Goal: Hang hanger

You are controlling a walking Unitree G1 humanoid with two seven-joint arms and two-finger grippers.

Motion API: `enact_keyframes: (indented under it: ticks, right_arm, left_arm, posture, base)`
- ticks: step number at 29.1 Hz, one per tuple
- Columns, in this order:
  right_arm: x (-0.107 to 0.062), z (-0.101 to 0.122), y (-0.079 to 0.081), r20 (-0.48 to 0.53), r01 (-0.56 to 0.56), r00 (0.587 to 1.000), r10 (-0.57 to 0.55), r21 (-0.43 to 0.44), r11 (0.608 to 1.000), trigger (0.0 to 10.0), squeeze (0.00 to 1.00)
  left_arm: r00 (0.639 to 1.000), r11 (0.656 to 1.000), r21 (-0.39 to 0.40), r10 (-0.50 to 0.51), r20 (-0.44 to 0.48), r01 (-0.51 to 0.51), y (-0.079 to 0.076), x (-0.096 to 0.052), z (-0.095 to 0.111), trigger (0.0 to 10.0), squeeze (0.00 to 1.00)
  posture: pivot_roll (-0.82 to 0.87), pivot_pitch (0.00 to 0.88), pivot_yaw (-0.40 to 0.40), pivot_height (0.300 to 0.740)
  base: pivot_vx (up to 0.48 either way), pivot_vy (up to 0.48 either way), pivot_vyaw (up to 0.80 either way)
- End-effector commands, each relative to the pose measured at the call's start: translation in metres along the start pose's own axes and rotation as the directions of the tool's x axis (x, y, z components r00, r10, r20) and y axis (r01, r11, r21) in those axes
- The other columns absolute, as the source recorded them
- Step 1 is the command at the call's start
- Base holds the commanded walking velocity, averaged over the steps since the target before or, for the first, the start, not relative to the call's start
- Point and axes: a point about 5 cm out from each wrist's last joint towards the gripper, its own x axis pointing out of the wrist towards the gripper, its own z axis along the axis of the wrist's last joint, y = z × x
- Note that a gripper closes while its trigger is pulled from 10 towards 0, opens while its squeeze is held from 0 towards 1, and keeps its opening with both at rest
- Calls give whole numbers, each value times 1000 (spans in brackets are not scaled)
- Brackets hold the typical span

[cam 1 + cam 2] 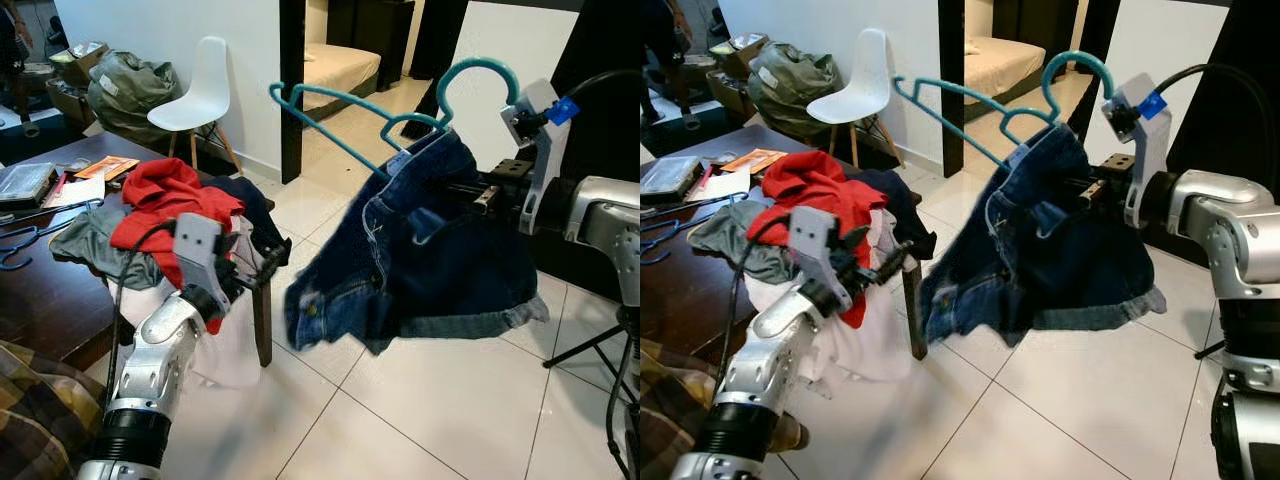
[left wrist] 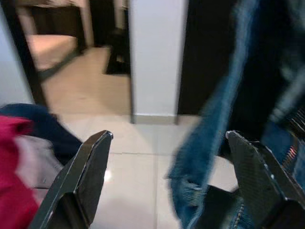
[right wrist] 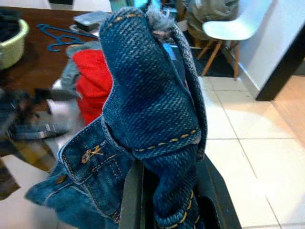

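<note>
The tiled floor (image 1: 420, 420) from 5 to 7 o'clock is open, and a gripper can pass there freely. At 3 o'clock the right gripper (image 1: 478, 192) holds the denim shorts (image 1: 420, 260) on the teal hanger (image 1: 400, 115); the cloth hangs down wide and blocks the middle of the room. Between the shorts and the left gripper (image 1: 262, 262) at 8 o'clock there is only a narrow gap. The dark table (image 1: 40, 290) with the heap of clothes (image 1: 170, 205) closes the side from 8 to 10 o'clock. At 11 o'clock stands a white chair (image 1: 200, 95), and at 12 o'clock a doorway (image 1: 345, 60) opens past a dark door frame (image 1: 291, 80).
</note>
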Motion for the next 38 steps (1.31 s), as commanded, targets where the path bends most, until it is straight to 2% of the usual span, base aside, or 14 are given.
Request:
enact_keyframes:
  ticks: [1,4,7,11,13,15,16,17,20,26,28,32,35,38]
  right_arm:
    - [-6,11,2,40,0,999,1,-23,1000,0,0]
    - [-6,13,4,42,-2,999,3,-23,1000,0,0]
    - [-7,14,4,41,2,999,-1,-23,1000,0,0]
    - [-7,16,5,45,-4,999,5,-27,1000,0,0]
    - [-7,18,8,50,-21,998,23,-34,999,0,0]
    - [-8,22,16,59,-70,996,73,-54,996,0,0]
    - [-8,22,16,59,-70,996,73,-54,996,0,0]
    - [-9,24,20,61,-92,994,95,-64,994,0,0]
    - [-10,26,28,60,-130,989,135,-83,988,0,0]
    - [-12,28,34,58,-155,985,161,-100,983,0,0]
    - [-13,29,35,60,-154,985,161,-104,983,0,0]
    - [-13,30,35,62,-151,985,158,-104,983,0,0]
    - [-12,30,34,65,-134,988,141,-100,986,0,0]
    - [-12,30,33,66,-125,989,132,-98,987,0,0]
  left_arm:
    - [999,999,11,-49,-6,49,-3,-2,0,10000,0]
    - [997,996,21,-82,-7,82,-7,-3,0,10000,0]
    - [984,984,30,-173,-31,174,-16,-13,1,10000,0]
    - [983,982,69,-170,-69,175,-15,-16,-4,10000,0]
    - [988,987,92,-125,-91,133,-10,-17,-8,10000,0]
    - [988,986,166,20,-151,6,9,-20,-18,10000,0]
    - [988,986,166,20,-151,6,9,-20,-18,10000,0]
    - [985,982,185,72,-158,-42,17,-22,-20,10000,0]
    - [986,981,183,85,-145,-57,21,-22,-17,10000,0]
    - [992,985,172,51,-117,-31,19,-19,-11,10000,0]
    - [995,989,148,-9,-100,24,12,-16,-7,10000,0]
    - [995,989,140,-28,-98,42,10,-16,-7,10000,0]
    - [988,987,71,-136,-72,141,-6,-16,-5,10000,0]
    - [988,987,56,-146,-46,148,-9,-16,-2,10000,0]
  posture:
    - [-109,0,-46,740]
    - [-107,0,-47,740]
    - [-103,0,-52,740]
    - [-99,0,-52,740]
    - [-99,0,-52,740]
    - [-99,0,-51,740]
    - [-99,0,-51,740]
    - [-101,0,-52,740]
    - [-105,0,-48,740]
    - [-109,0,-44,740]
    - [-110,0,-42,740]
    - [-110,0,-42,740]
    - [-107,0,-41,740]
    - [-107,0,-41,740]
  base:
    - [0,0,0]
    - [0,0,0]
    - [0,0,0]
    - [0,0,0]
    - [0,0,0]
    - [0,0,0]
    - [0,0,0]
    - [0,0,0]
    - [0,0,0]
    - [0,0,0]
    - [0,0,0]
    - [0,0,0]
    - [0,0,0]
    - [0,0,0]
